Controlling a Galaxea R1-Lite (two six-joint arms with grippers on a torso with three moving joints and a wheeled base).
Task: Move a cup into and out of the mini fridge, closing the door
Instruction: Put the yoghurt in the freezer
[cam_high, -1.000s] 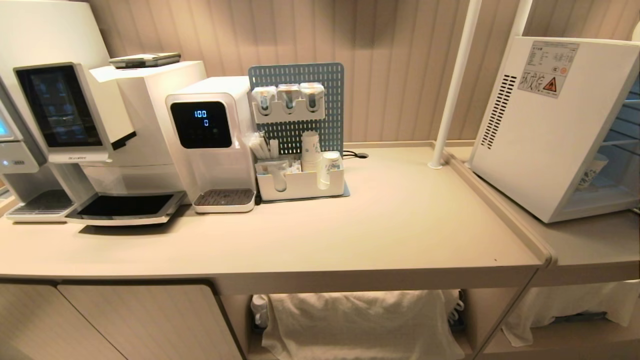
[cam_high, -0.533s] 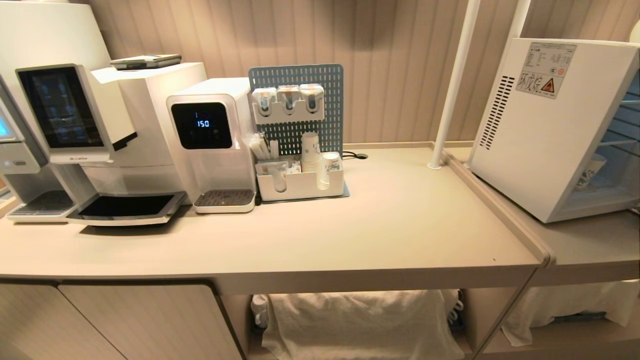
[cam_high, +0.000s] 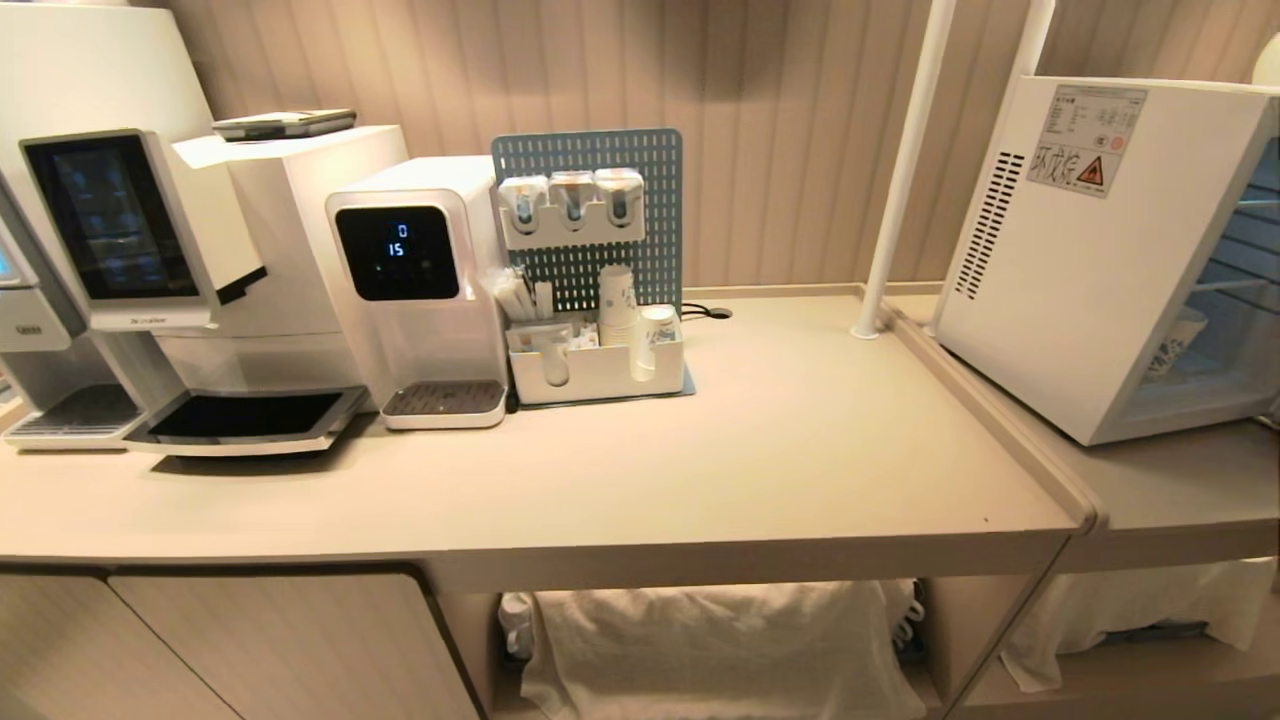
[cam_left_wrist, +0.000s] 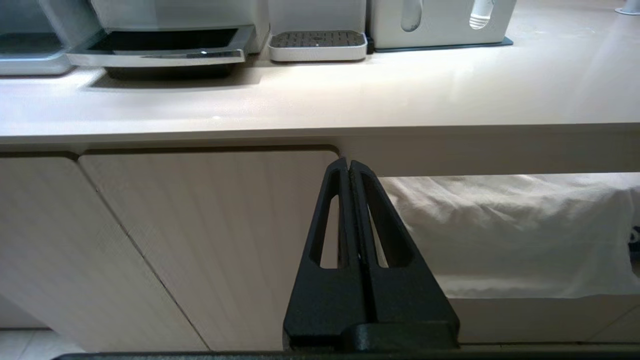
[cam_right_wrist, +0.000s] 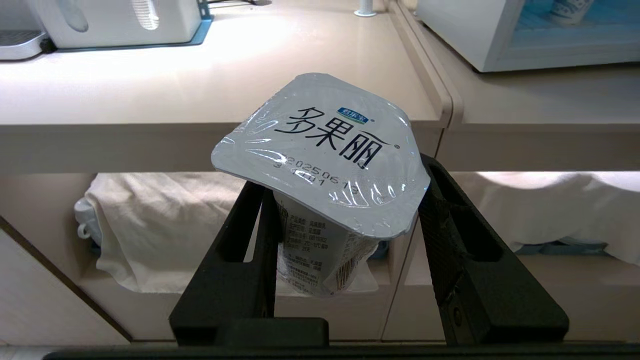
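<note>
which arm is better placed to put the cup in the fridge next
Right. The right end effector already grips the foil-lidded cup, and the fridge stands on the robot's right side of the counter. The left end effector is shut and empty, low in front of the cabinet.

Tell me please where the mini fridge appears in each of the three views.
Head view: the mini fridge stands at the right edge, on the lower counter.
Left wrist view: not in it.
Right wrist view: its lower corner shows, beyond the white pole base.
Shared landmark: the white pole base on the countertop.
</note>
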